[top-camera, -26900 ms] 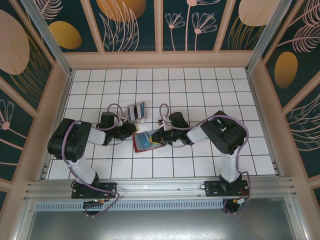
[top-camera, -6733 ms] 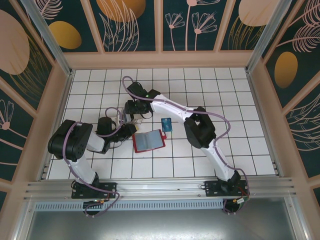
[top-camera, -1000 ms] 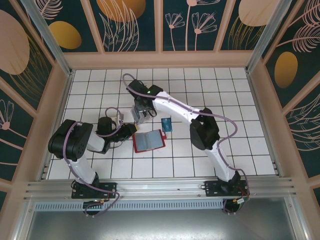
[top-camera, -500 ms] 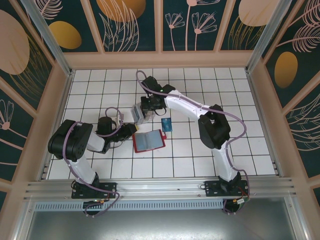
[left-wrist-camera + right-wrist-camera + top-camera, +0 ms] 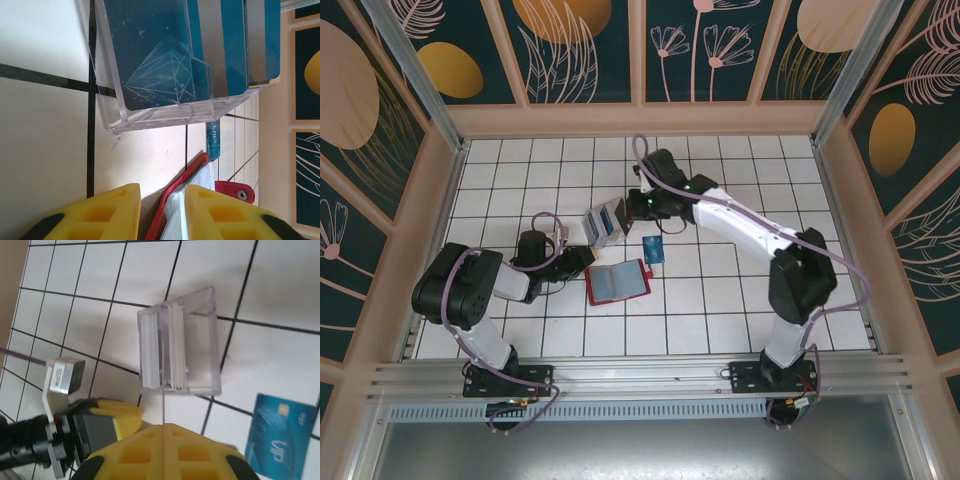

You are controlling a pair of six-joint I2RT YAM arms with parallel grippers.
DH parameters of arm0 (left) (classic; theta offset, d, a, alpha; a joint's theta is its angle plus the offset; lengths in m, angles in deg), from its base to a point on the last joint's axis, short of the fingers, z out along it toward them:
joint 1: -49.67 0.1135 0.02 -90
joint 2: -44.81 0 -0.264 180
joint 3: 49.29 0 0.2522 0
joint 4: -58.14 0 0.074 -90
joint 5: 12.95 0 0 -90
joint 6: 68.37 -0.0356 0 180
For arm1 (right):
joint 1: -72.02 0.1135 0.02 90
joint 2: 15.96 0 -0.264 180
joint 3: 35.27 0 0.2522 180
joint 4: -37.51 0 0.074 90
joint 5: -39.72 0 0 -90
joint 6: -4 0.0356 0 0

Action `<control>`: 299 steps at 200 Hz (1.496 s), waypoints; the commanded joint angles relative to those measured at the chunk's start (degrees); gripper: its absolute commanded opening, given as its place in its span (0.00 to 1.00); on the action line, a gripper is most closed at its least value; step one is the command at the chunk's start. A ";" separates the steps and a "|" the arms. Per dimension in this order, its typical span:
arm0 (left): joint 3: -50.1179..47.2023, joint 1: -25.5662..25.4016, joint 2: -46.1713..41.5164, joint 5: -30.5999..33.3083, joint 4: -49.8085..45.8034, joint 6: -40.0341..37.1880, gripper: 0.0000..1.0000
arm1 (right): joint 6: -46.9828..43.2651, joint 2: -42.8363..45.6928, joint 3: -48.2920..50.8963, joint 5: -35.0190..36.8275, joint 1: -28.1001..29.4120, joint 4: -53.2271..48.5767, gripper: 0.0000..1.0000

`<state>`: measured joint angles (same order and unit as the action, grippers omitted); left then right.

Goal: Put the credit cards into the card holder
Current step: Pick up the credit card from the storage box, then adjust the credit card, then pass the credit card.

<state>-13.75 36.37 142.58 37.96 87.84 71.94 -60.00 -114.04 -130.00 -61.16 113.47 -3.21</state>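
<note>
Right arm has drawn back from the clear box (image 5: 603, 225). Left gripper (image 5: 162, 192) stands slightly apart astride the red card holder (image 5: 617, 283) edge; right gripper (image 5: 163, 427) is clamped on one credit card (image 5: 163, 390), edge-on. Such thin pinch may twist, missing the pocket.
</note>
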 commanded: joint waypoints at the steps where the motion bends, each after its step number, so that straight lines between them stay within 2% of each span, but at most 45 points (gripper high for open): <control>1: -3.22 0.33 1.83 6.35 -16.99 -1.97 0.32 | -0.68 4.59 6.93 3.57 4.17 1.83 0.00; 24: -3.58 0.32 1.28 6.49 -16.92 -1.70 0.32 | -0.03 5.89 11.10 13.43 10.17 1.87 0.00; 66: -3.79 0.30 1.15 6.30 -16.94 -1.82 0.32 | 1.27 1.82 14.16 24.80 17.93 4.02 0.00; 115: -4.03 0.36 0.75 5.86 -17.25 -2.03 0.32 | 1.76 -2.77 13.23 27.32 20.65 4.71 0.00; 146: -4.10 0.33 -4.35 5.33 -18.35 -0.20 0.42 | 0.47 -0.83 12.28 27.18 19.97 4.34 0.00; 176: -2.43 0.30 -11.73 8.86 -26.52 -0.75 0.71 | -0.18 3.20 15.50 20.08 16.87 7.65 0.00; 181: -2.00 0.36 -13.18 9.51 -28.27 -1.11 0.79 | -0.12 3.89 16.12 18.57 16.36 8.42 0.00; 186: -1.64 0.37 -14.74 10.20 -29.82 -1.47 0.96 | -0.07 4.61 16.77 17.37 15.81 9.13 0.00; 189: -1.43 0.38 -15.75 10.47 -30.66 -1.64 0.98 | -0.01 5.10 17.19 16.63 15.58 9.60 0.00; 217: -0.28 0.35 -26.50 14.05 -37.69 -2.33 0.99 | 0.94 9.62 20.09 10.39 12.35 13.54 0.00; 239: -0.17 0.35 -36.12 12.96 -38.36 0.08 0.99 | 3.80 14.17 23.03 2.71 8.03 18.62 0.00; 270: -0.89 0.34 -44.63 3.50 -27.75 4.54 0.99 | 10.87 20.83 28.15 -8.29 1.33 29.11 0.00; 299: 1.31 0.37 -43.77 -3.19 -23.19 5.57 0.98 | 17.64 24.39 32.04 -14.66 -1.95 38.67 0.00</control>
<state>-14.05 36.59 97.71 42.26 59.51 75.13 -49.93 -92.77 -100.73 -66.21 113.01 23.37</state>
